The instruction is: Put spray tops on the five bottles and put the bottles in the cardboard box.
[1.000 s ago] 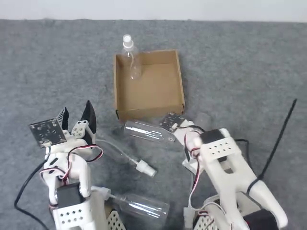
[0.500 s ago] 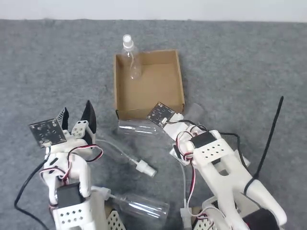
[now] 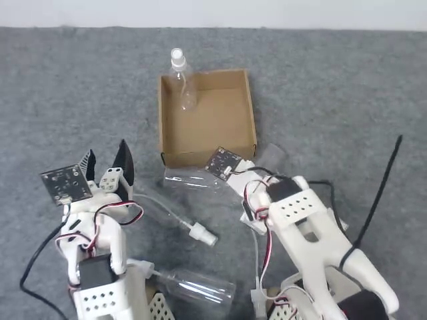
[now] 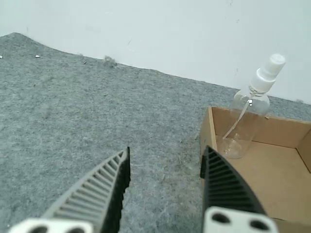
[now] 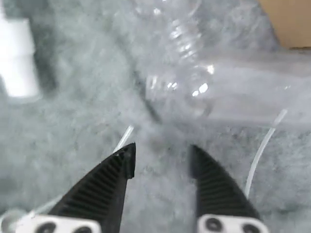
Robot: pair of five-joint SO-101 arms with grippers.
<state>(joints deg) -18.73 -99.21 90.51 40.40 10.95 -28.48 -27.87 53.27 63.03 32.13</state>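
Black and ribbed, the right gripper has its jaws spread with nothing between them, tips low over the grey felt. Just ahead of those tips lies the threaded, uncapped neck of a clear bottle; nothing is touching it yet.

In the high view this bottle lies on its side just beside the near wall of the cardboard box. Its long axis runs along that wall, and its body stretches away toward the left arm's side. The neck end is therefore the end closest to the right arm. A grip there would likely need the jaws to straddle the bottle across its axis, not along it.

A loose spray top lies on the felt between the two arms, near the bottle but apart from it. Its thin tube trails off toward the left arm.

The left gripper is also open and empty. It is held up well apart from the uncapped bottle and faces the box, so the right arm is plainly the nearer one for this pick.

Inside the box, at its far corner on the left arm's side, one capped bottle stands leaning on the wall. Another clear bottle lies on its side close to the left arm's base. By this count most of the task is not yet done.
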